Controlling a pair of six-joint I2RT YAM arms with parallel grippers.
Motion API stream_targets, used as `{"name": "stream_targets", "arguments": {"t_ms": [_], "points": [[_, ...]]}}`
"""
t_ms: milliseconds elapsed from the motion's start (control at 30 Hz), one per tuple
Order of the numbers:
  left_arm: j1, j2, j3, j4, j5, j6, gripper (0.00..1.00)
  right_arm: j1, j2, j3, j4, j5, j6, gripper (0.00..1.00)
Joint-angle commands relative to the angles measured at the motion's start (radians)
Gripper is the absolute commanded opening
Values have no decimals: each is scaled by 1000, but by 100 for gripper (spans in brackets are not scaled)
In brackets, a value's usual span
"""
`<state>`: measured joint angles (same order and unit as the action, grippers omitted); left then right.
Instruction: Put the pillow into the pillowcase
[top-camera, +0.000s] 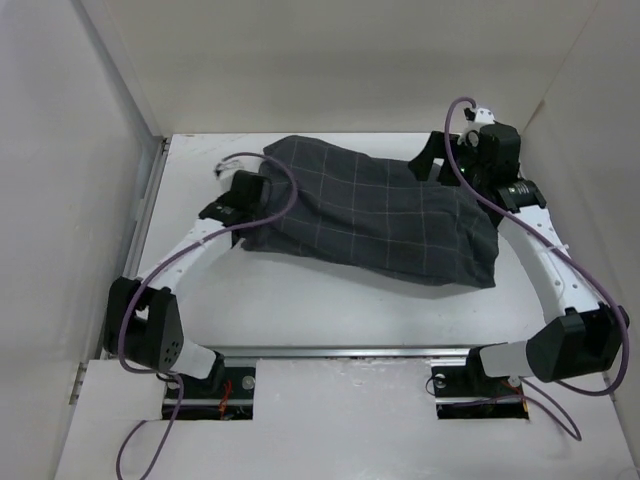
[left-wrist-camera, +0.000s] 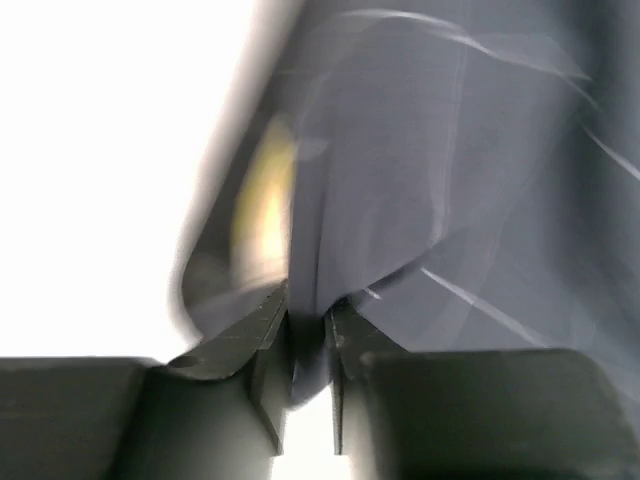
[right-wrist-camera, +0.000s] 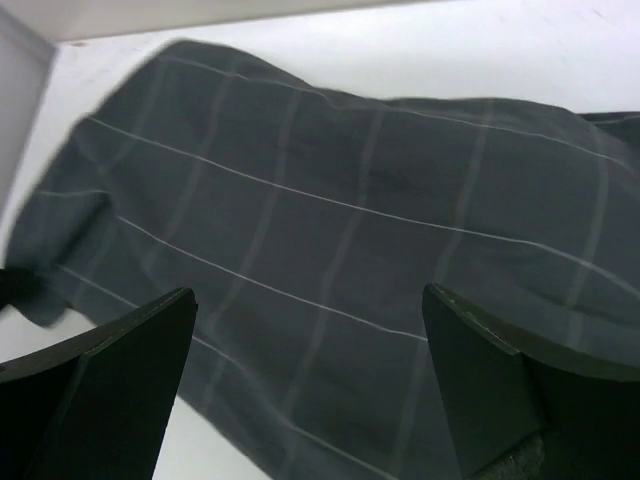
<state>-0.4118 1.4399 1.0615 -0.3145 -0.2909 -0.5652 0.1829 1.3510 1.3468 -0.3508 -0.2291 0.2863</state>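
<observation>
The pillowcase (top-camera: 380, 215) is matt, wrinkled woven cloth; the table (top-camera: 330, 310) is smooth, matt white.

No readable text, no labels, no brand marks, no numbers or signs in any view

One pillowcase (top-camera: 380, 215), one pillow (left-wrist-camera: 262, 205), two arms: left arm (top-camera: 185, 250), right arm (top-camera: 545, 250).

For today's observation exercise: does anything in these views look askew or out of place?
The pillowcase lies slanted across the table. By the left tool, shut on its edge, a blurred yellow patch shows, possibly the pillow, uncovered.
</observation>
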Motion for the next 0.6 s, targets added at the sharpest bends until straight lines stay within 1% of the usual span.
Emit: {"name": "stream_targets", "arguments": {"t_ms": [0, 67, 100, 133, 167, 200, 233, 300, 333, 400, 467, 500, 533, 567], "points": [[208, -79, 6, -141, -218, -186, 28, -45, -27, -37, -48, 74, -19, 100], [296, -90, -29, -111, -150, -186, 48, -60, -17, -58, -60, 74, -19, 100], [330, -90, -50, -82, -46, -173, 64, -60, -6, -58, -71, 74, -19, 100], [382, -78, -85, -57, 10, -162, 85, -74, -6, -58, -71, 74, -19, 100], [401, -66, -100, -19, 50, -153, 87, -83, 6, -58, -80, 86, -19, 100], [419, -52, -100, -18, 82, -153, 92, -83, 7, -58, -80, 97, -19, 100], [464, -17, -100, -18, 82, -162, 92, -83, 20, -49, -91, 97, -19, 100], [498, 13, -72, -35, 82, -148, 78, -92, 31, -40, -91, 83, -32, 100], [498, 13, -60, -35, 99, -138, 73, -92, 31, -31, -91, 83, -32, 100], [498, -10, -49, 23, 156, -99, 72, -92, 31, -22, -91, 70, -41, 100], [472, -74, -63, 84, 249, -52, 77, -92, 20, -21, -91, 80, -50, 100], [463, -94, -72, 144, 280, -30, 80, -92, 7, -21, -91, 115, -50, 100], [453, -111, -72, 161, 292, -19, 89, -106, 7, -21, -102, 135, -50, 100], [453, -137, -81, 181, 326, 22, 94, -106, -6, -38, -102, 152, -38, 100]]}}
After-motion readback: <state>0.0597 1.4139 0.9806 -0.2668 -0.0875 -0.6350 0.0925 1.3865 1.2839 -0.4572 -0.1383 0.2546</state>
